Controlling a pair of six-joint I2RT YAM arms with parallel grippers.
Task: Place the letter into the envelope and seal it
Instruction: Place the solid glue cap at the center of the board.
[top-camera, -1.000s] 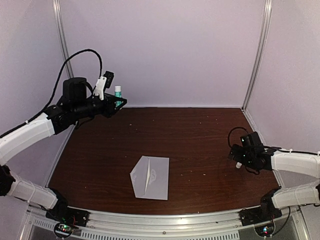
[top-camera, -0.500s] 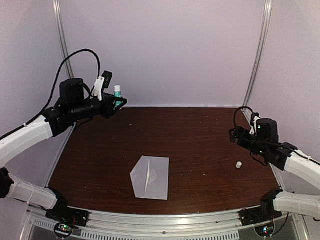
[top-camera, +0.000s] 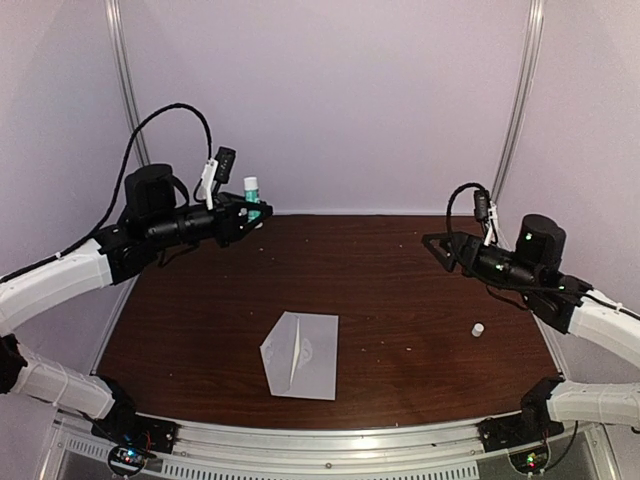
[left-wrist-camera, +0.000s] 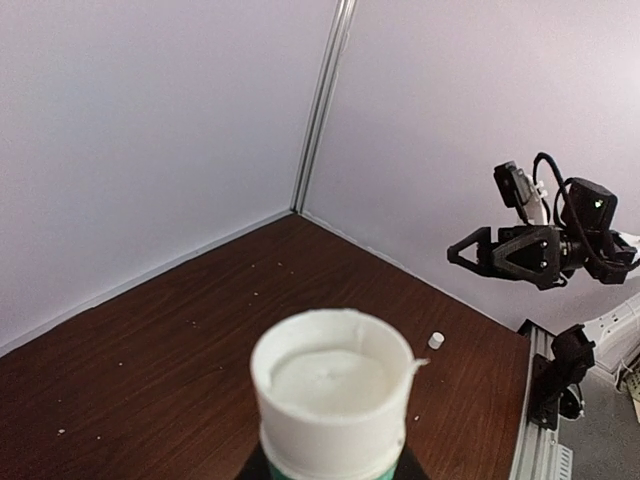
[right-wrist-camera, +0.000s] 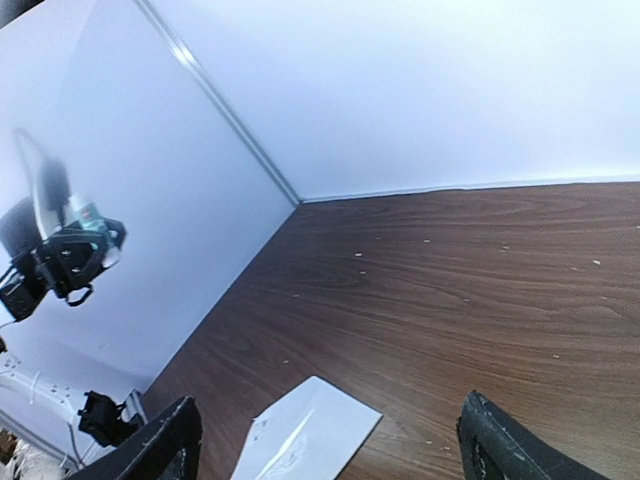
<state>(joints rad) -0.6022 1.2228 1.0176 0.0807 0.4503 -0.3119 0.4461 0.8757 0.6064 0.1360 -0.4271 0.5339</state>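
Now the left gripper (top-camera: 246, 207) grips the open glue stick (left-wrist-camera: 332, 385), the right gripper (top-camera: 438, 250) gapes empty; rub glue softly along the envelope (top-camera: 305, 355) flap

Dark brown wood-grain table (top-camera: 400, 270) carried three kinds of item. Pale grey-lavender paper envelope (top-camera: 305, 355) lay flat near the front edge, centre-left, triangular flap open and pointing left; contents could not be told. Small white cylindrical cap (top-camera: 478, 329) stood on the right side, well apart from the envelope. Tiny pale specks (right-wrist-camera: 358, 254) were scattered over the surface.
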